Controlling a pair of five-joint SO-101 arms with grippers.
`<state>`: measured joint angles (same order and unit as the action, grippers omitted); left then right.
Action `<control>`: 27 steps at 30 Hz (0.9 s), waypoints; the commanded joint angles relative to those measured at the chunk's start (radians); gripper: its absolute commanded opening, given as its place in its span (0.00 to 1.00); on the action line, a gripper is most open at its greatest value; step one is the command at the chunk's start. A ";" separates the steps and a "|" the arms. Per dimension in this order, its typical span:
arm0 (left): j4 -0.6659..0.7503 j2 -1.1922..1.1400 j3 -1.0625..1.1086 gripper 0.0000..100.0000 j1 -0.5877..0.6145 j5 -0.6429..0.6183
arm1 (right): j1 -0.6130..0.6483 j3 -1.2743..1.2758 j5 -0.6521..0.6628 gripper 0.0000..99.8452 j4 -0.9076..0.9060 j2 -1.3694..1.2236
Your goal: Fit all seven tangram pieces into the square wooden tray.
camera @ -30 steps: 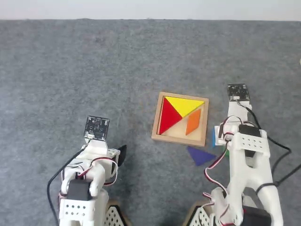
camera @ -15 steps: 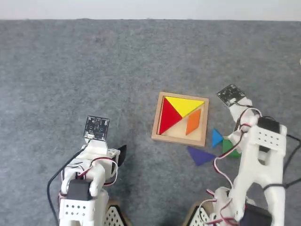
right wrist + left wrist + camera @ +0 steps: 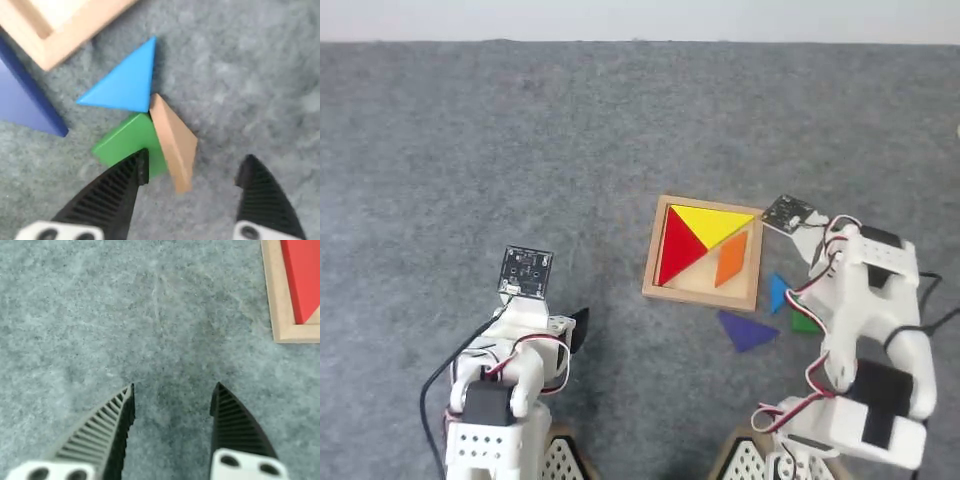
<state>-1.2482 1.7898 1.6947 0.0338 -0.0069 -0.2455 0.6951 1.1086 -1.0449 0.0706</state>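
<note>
Right gripper (image 3: 196, 157) is gaping wide, straddling a tan triangle (image 3: 172, 142) that is touching a green piece (image 3: 125, 145). Blue triangle (image 3: 125, 82) is lying just beyond, wooden tray (image 3: 65, 37) farther ahead. Left gripper (image 3: 175, 386) is hanging spread wide over the grey table (image 3: 150, 315).

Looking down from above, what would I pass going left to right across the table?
left arm → red triangle → orange piece → blue triangle → green piece
</note>
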 commanded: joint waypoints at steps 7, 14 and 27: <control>0.008 0.011 -0.012 0.24 -0.006 -0.005 | 0.068 -0.078 0.008 0.07 0.013 -0.062; 0.008 0.011 -0.012 0.24 -0.006 -0.005 | 0.076 -0.092 -0.163 0.07 0.004 0.008; 0.008 0.011 -0.012 0.24 -0.006 -0.005 | 0.323 -0.219 -1.102 0.01 -0.097 0.249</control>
<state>-1.2482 1.7898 1.6947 0.0338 -0.0069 -0.0123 0.5493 0.0806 -1.0925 0.2639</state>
